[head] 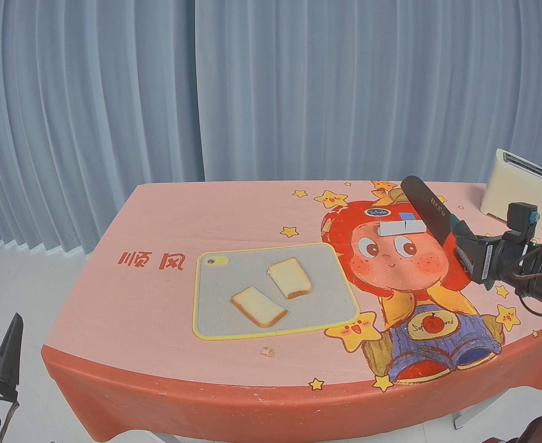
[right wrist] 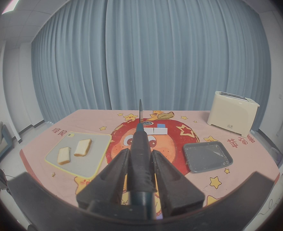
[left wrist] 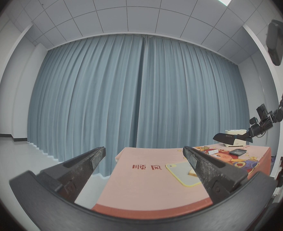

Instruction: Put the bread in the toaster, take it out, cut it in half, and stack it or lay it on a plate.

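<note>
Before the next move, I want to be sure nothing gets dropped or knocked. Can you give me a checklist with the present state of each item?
1. Bread cut: ok. The near half and far half lie apart on the cutting board.
2. Knife secure: ok. The right gripper is shut on the handle of the knife, with the blade raised off the table.
3. Left gripper free: ok. It is open and holds nothing, off the table's near left corner.
4. Plate in place: ok. The grey tray lies flat in front of the toaster.
5. Toaster slots free: cannot tell. Their insides are hidden.
</note>
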### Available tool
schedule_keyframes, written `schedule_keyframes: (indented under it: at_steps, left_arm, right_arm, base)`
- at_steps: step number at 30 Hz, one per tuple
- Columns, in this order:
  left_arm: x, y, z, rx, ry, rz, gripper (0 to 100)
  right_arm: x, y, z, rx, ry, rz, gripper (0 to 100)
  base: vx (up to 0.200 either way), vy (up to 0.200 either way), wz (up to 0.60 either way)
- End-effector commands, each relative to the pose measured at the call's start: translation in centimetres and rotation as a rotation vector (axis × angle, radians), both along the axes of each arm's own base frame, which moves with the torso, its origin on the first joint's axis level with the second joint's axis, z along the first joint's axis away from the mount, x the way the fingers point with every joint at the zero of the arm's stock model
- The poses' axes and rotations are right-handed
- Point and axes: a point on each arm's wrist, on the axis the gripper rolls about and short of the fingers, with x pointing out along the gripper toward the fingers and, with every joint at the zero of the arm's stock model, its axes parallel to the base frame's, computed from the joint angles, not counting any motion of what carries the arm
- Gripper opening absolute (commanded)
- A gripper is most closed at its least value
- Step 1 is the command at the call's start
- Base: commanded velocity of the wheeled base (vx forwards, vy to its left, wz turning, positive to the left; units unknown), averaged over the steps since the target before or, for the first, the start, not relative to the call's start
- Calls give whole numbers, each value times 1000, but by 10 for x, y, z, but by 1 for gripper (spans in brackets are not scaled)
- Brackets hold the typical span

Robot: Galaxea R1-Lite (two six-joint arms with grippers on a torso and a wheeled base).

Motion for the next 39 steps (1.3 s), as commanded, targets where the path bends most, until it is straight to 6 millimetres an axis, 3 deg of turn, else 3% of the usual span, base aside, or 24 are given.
schedule_keyframes:
  at_steps: [1, 6, 9, 13, 26, 39]
  left_arm:
    - [-34, 1, -20, 5, -95, 37, 100]
    - [-47, 1, -40, 45, -67, 57, 100]
    - [-47, 1, -62, 65, 101, 60, 100]
    - [-46, 1, -72, 83, 192, 60, 100]
    - [-46, 1, -72, 84, 194, 62, 100]
    - [-46, 1, -72, 84, 194, 62, 100]
  right_arm:
    - [14, -4, -12, -24, 50, -35, 0]
    - [15, -6, -12, -23, 50, -43, 0]
    - [16, -6, -11, -24, 47, -44, 0]
    - [17, -8, -11, -22, 44, -55, 0]
    - [36, -12, -31, -47, 75, -89, 0]
    - [44, -12, -44, -38, 135, -53, 0]
  base:
    - [0, 0, 0]
    - [0, 0, 0]
    - [0, 0, 0]
    - [0, 0, 0]
    - [0, 0, 0]
    - [0, 0, 0]
